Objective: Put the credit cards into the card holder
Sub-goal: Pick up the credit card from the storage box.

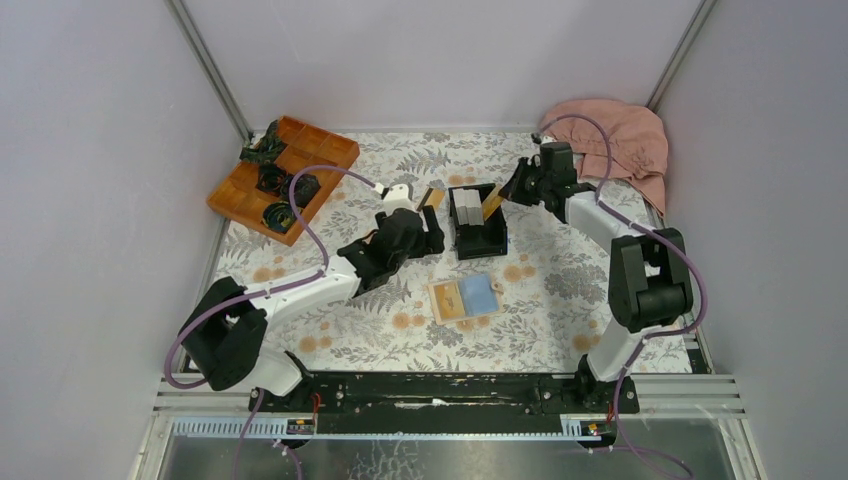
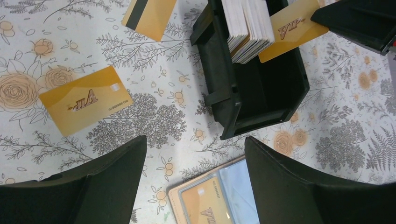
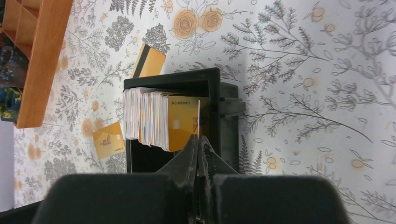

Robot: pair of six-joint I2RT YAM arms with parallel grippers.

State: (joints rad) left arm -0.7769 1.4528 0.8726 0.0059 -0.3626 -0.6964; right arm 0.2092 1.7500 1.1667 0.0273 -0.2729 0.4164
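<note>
- Right gripper (image 3: 198, 140) jaws are pinched together on one thin orange-gold plastic credit card (image 3: 199, 116), upright beside the card stack in the black open-topped plastic box (image 3: 173, 79), centre frame.
- Left gripper (image 2: 195, 142) jaws stand wide apart, holding nothing.
- The tan leather bifold card holder (image 2: 210, 200) lies open at bottom centre.
- Risk: this narrow edge grip could slip, or drag neighbouring cards out.

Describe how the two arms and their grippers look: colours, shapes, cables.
Both arms have bulky black joint housings joined by white links: left arm, right arm. A thin purple cable loops loosely along each. The left gripper and right gripper have broad, matte black, wedge-shaped fingers. No markings show.
</note>
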